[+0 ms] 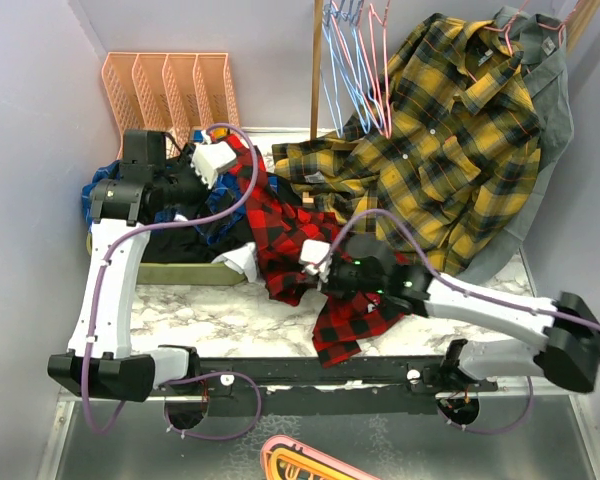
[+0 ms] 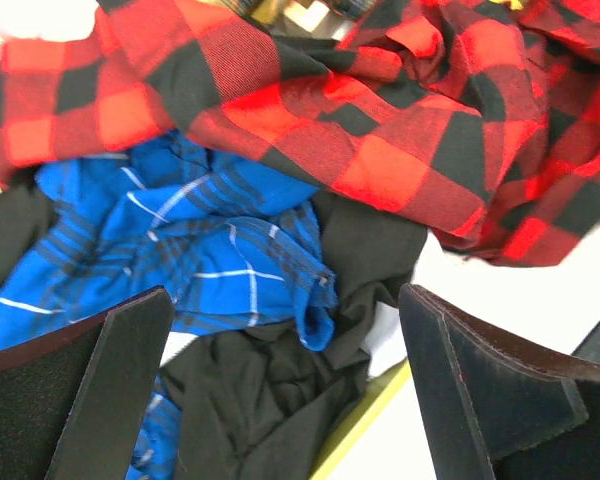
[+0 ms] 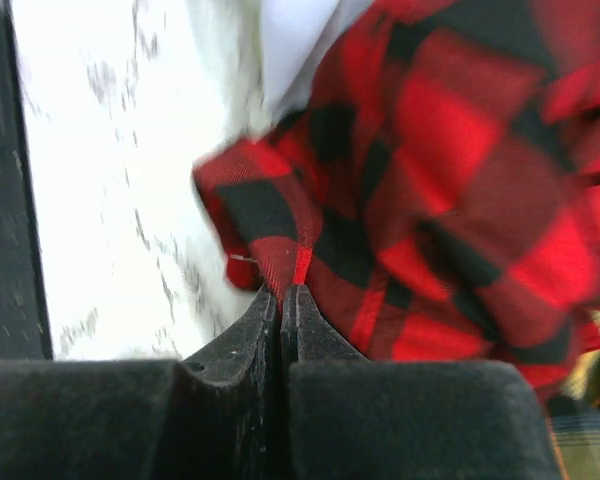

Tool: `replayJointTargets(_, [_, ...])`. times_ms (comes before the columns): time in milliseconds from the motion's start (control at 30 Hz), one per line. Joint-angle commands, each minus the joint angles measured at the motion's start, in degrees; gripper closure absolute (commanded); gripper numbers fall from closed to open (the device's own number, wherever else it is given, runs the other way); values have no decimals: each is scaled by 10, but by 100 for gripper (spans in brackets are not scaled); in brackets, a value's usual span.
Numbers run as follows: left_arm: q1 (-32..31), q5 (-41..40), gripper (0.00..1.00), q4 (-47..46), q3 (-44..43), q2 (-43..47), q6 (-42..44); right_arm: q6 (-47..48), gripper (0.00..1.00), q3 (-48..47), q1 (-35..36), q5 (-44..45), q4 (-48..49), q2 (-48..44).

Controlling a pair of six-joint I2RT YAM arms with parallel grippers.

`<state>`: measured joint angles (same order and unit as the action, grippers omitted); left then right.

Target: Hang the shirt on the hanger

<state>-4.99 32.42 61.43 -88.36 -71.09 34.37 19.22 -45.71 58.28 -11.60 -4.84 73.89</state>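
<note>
The right wrist view shows my right claw [image 3: 280,296] pinching a fold of the shirt [image 1: 283,235], which sprawls on the desk [image 1: 230,312], long axis running far-left to near-right; my left claw [image 2: 285,320] hangs spread.

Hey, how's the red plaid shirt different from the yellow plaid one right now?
The red-and-black shirt lies crumpled on the marble table; the yellow-and-black shirt hangs spread out at the back. The right pincer is shut on the red-and-black shirt's edge; nothing grips the yellow-and-black shirt. Both are plaid.
</note>
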Motion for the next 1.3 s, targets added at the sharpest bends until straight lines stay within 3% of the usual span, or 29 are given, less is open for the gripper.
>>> replayJointTargets(0, [-1, -19, 1, -8, -52, -23, 63, -124, 99, 49, -42, 34, 126, -125])
replayJointTargets(167, [-4, -18, 1, -25, -73, -48, 88, -218, 99, 119, -150, 48, 174, -248])
replayJointTargets(333, [-30, -23, 1, -38, -60, -67, 106, -315, 99, 148, -267, 95, 168, -291])
replayJointTargets(433, [-84, -97, 1, -61, -34, -76, 111, -395, 99, 156, -344, 98, 163, -292])
replayJointTargets(567, [-165, -221, 1, -163, 40, -61, 125, -505, 99, 186, -448, 63, 184, -292])
replayJointTargets(700, [-173, -230, 1, -205, 48, -67, 154, -584, 99, 199, -545, 7, 188, -258])
replayJointTargets(1067, [-192, -189, 1, -299, 55, -108, 188, -580, 99, 197, -554, -79, 222, -238])
replayJointTargets(1267, [-239, -95, 2, -183, -6, -148, 252, -577, 99, 200, -554, -84, 209, -239])
